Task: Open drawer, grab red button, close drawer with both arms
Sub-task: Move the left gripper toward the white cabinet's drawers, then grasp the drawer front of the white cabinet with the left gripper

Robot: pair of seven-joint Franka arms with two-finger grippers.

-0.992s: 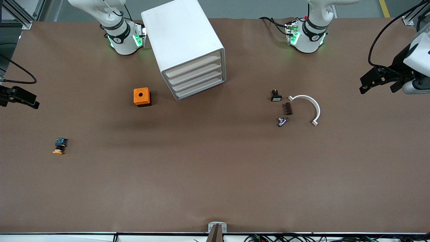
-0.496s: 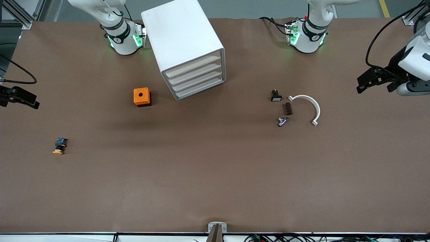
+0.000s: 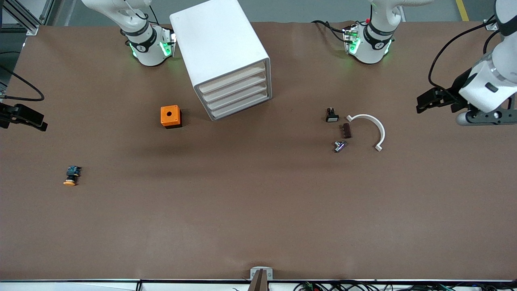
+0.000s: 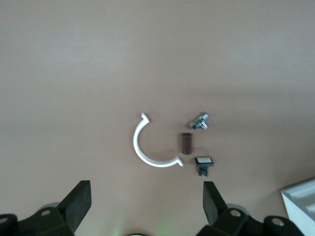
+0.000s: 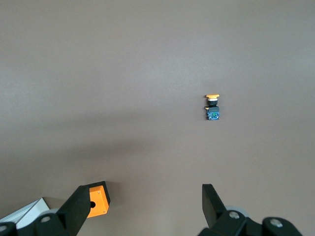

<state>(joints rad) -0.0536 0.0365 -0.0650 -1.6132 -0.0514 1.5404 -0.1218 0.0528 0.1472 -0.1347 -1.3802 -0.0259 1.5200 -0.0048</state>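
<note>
A boxy white cabinet (image 3: 220, 48) stands between the two arm bases, its four stacked drawers (image 3: 236, 91) all shut. The button is in plain view. My left gripper (image 3: 428, 101) hangs open and empty over the table near the left arm's end; in its wrist view (image 4: 146, 196) only bare table lies between the wide-apart fingers. My right gripper (image 3: 24, 117) waits open and empty at the right arm's end of the table. The right wrist view (image 5: 146, 199) shows it high above the table.
An orange cube with a hole (image 3: 170, 116) sits beside the cabinet. A yellow-capped button (image 3: 71, 176) lies nearer the front camera, toward the right arm's end. Toward the left arm's end lie a white arc (image 3: 373, 123), a brown piece (image 3: 346, 130), a metal fitting (image 3: 339, 146) and a small switch (image 3: 331, 115).
The left arm has swung in from the table's end, carrying its open gripper toward the white arc. The right arm has not moved.
</note>
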